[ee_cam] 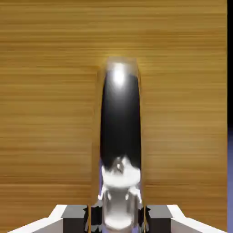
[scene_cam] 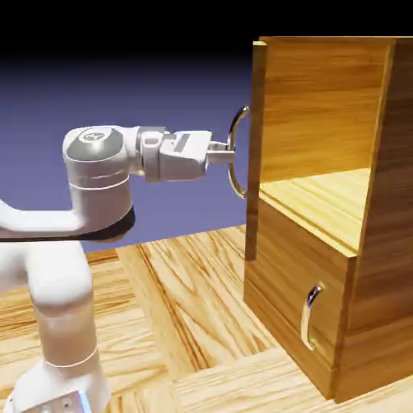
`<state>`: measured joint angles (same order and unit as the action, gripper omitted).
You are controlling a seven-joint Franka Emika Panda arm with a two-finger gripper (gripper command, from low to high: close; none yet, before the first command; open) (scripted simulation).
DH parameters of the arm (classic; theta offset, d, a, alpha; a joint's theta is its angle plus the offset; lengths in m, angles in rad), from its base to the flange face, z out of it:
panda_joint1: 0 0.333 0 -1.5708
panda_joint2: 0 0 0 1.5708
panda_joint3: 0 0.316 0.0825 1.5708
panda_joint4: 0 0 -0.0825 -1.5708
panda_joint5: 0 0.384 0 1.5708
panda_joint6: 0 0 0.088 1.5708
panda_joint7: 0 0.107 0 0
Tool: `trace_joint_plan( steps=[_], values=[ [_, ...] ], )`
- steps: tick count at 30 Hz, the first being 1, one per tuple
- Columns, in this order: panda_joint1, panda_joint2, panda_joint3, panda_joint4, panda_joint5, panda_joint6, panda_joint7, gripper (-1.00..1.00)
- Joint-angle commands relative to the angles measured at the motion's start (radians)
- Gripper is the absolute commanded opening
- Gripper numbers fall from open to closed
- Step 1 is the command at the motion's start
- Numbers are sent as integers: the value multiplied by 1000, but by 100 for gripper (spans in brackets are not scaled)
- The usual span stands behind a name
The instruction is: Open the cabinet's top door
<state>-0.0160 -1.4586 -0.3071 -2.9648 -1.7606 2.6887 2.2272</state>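
And across the exterior view, a plain blue-violet backdrop (scene_cam: 185, 218) fills the middle, deepening to black along the top! Down below, a glossy pale-wood surface (scene_cam: 193, 314) with swirling grain, laid in angled panels, sweeps the bottom, bright light bleaching it toward the lower edge.

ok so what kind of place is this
Most likely a simulated robot test scene: a white robot arm stands by a golden-brown wood-grain cabinet with silver handles, on a pale wood-patterned surface, against a plain blue-violet backdrop.
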Motion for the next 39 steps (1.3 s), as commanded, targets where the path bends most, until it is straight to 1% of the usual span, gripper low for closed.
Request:
trace_joint_plan(
  steps=[1,5,11,14,17,22,27,31,35,39],
  values=[
    [-9,-23,28,-14,44,-18,-20,-100],
    [-17,-118,146,-63,218,-105,-95,-100],
    [27,-232,358,-101,464,-280,-166,-100],
    [48,-263,466,-102,571,-357,-183,-100],
    [-12,-296,557,-106,701,-340,-229,-100],
    [34,-304,738,-70,846,-496,-229,-100],
    [9,-302,919,-8,1015,-618,-246,-100],
    [-59,-303,1064,74,1160,-723,-273,-100],
    [-174,-305,1200,206,1298,-865,-306,-100],
    [-298,-303,1284,351,1380,-1006,-331,-100]
  ],
)
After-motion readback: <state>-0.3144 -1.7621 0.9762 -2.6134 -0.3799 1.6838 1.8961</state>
